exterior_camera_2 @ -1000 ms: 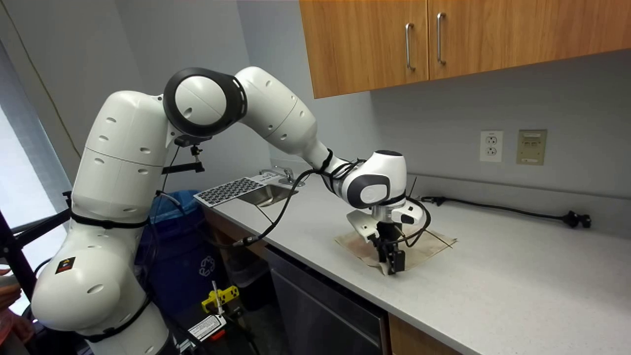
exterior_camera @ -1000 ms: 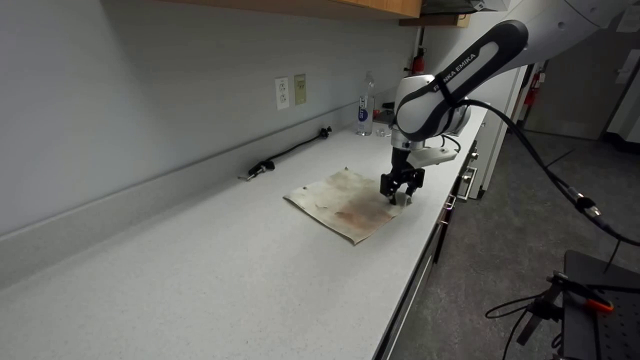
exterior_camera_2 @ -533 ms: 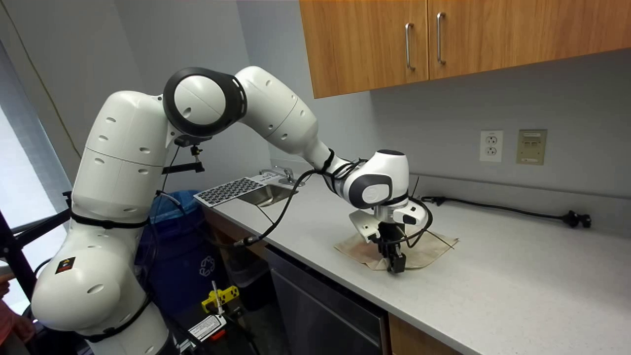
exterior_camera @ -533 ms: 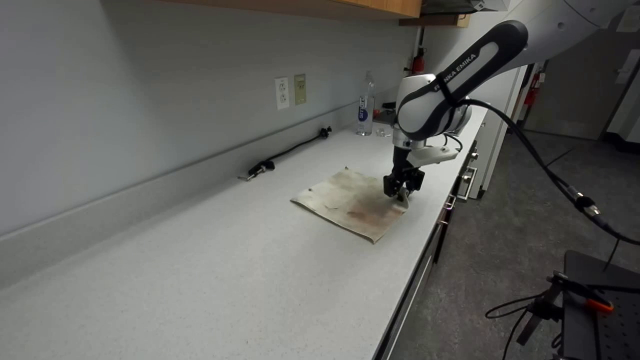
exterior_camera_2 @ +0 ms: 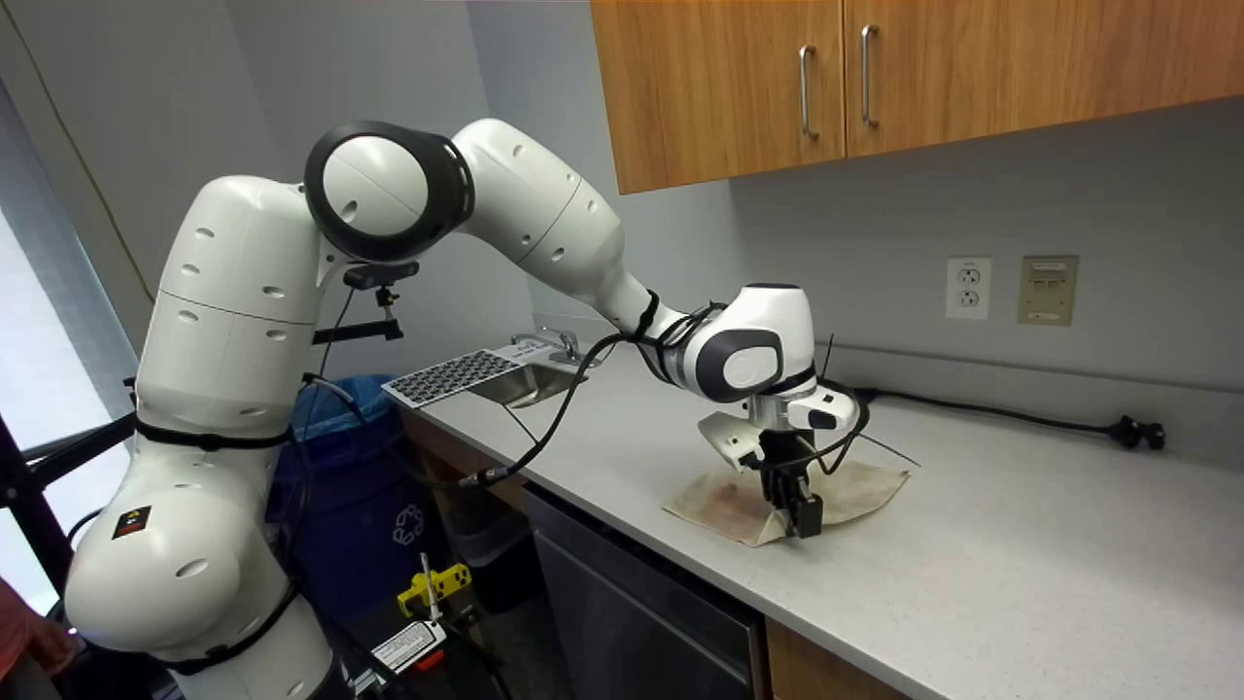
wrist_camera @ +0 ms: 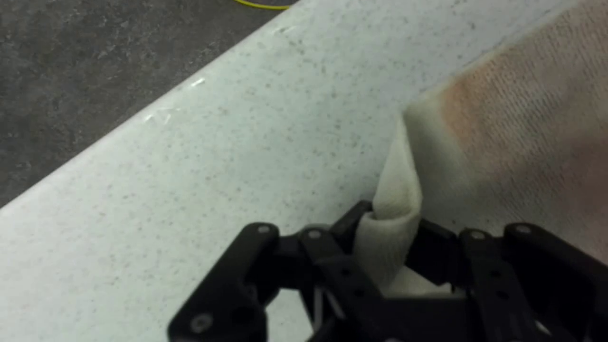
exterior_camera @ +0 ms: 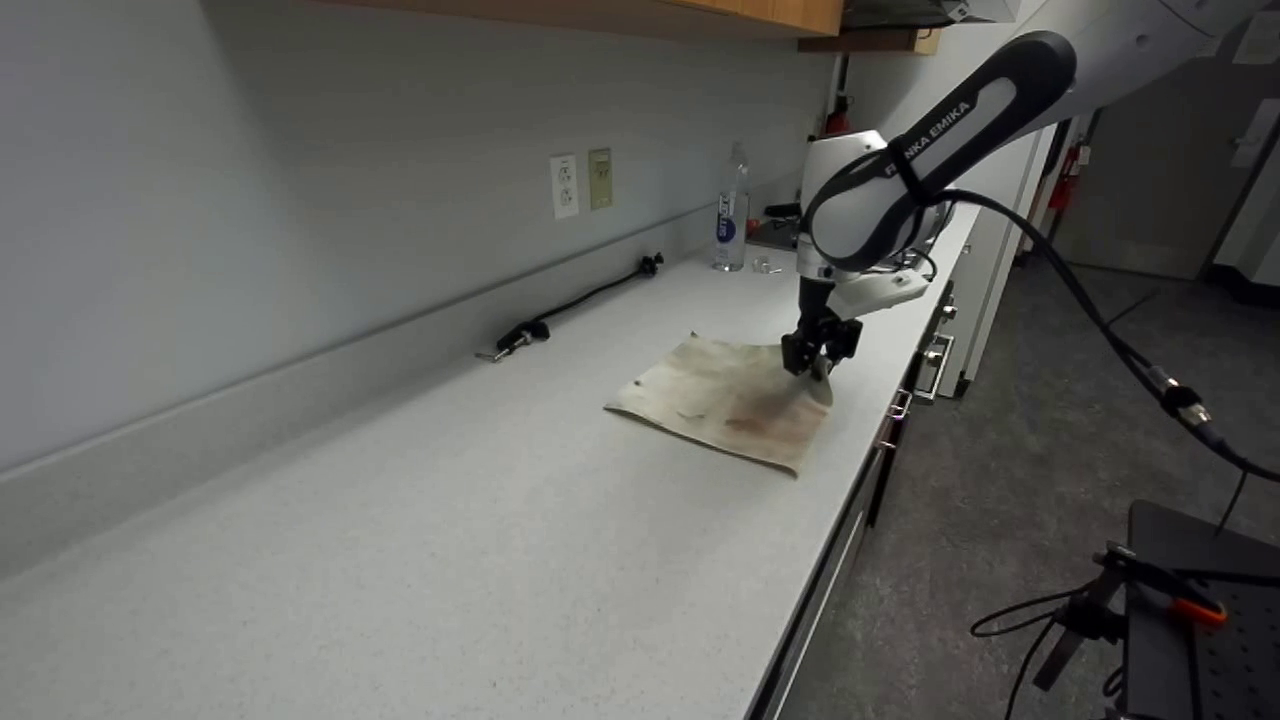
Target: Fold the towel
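Wrist view: my black two-fingered tool [wrist_camera: 392,228] pinches a bunched fold of the beige, brown-stained cloth towel [wrist_camera: 513,171].
Towel's spot: mostly flat on the white, speckled, hard-surfaced table [exterior_camera: 400,560], near its outer edge, raised where I hold it.
Cloth's feel: probably light, limp and not fragile; loose parts could drag or crease.
Grip: seemingly near a corner, a sound place, I judge, for carrying that side across.

– what's upper right in an exterior view?
– wooden cabinets [exterior_camera_2: 719,97], against a gray wall [exterior_camera_2: 1147,204].
– and the left edge there?
– a bright window [exterior_camera_2: 44,311].
– lower right in an exterior view?
– dark gray floor [exterior_camera: 1000,440], past the edge of the pale tabletop [exterior_camera: 400,560].
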Controlling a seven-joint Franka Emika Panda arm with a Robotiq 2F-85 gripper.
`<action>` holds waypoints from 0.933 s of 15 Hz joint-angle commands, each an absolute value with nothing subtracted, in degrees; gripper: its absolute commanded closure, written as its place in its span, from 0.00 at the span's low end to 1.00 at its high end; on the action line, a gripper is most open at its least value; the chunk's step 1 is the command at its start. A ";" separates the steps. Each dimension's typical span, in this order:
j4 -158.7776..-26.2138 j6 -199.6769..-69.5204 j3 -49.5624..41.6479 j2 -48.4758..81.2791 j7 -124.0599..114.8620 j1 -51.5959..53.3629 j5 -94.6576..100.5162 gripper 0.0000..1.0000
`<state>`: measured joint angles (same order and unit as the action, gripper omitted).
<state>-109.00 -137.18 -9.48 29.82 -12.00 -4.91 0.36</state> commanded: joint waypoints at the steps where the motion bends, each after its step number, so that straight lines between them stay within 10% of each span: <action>1: -109.84 -134.94 -12.22 26.71 -14.69 -3.66 4.81 0.98; 14: -104.09 -127.32 -15.43 27.61 -23.67 -1.99 17.92 0.98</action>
<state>-106.66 -129.84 -14.40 26.22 -20.64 -4.08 14.43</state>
